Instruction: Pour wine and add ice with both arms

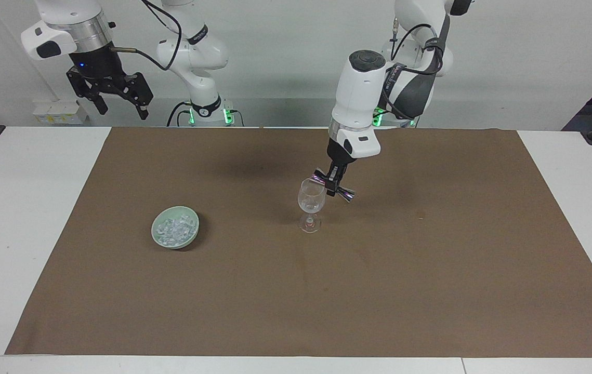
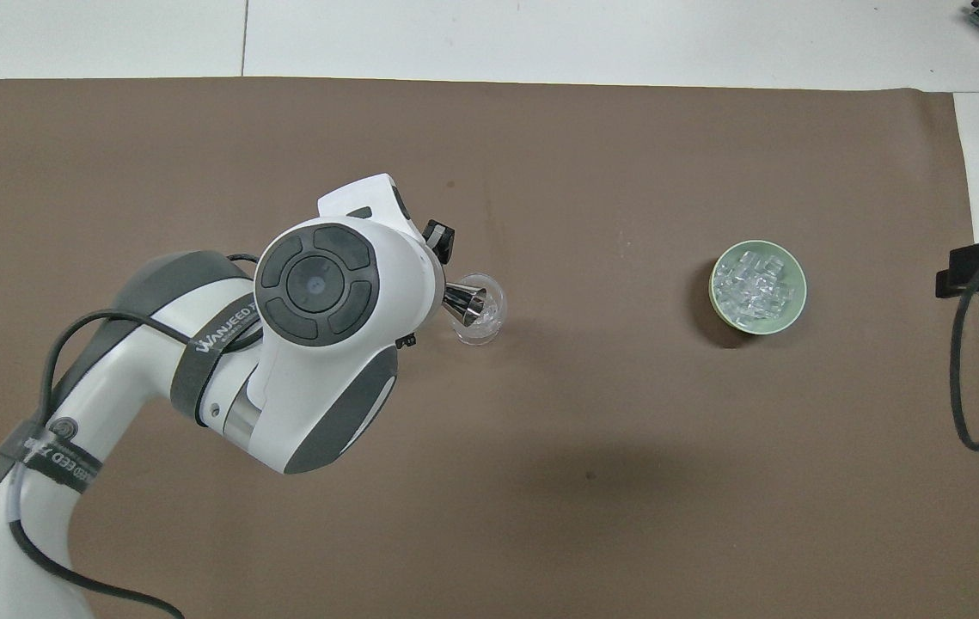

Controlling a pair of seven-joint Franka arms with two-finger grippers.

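Observation:
A clear stemmed wine glass [image 1: 311, 201] [image 2: 484, 311] stands upright near the middle of the brown mat. My left gripper [image 1: 333, 186] hangs over the glass's rim, shut on a shiny metal jigger [image 1: 347, 194] [image 2: 464, 305]. The jigger lies tilted, one mouth right at the rim. No wine shows; the glass looks clear. The ice [image 1: 173, 228] [image 2: 755, 284] fills a pale green bowl [image 1: 192, 217] [image 2: 792, 311] toward the right arm's end. My right gripper [image 1: 122, 107] waits open, high over the table's edge at the robots' end, holding nothing.
The brown mat [image 1: 296, 291] covers most of the white table [image 1: 10, 218]. A black cable [image 2: 966, 404] hangs from the right arm past the mat's edge.

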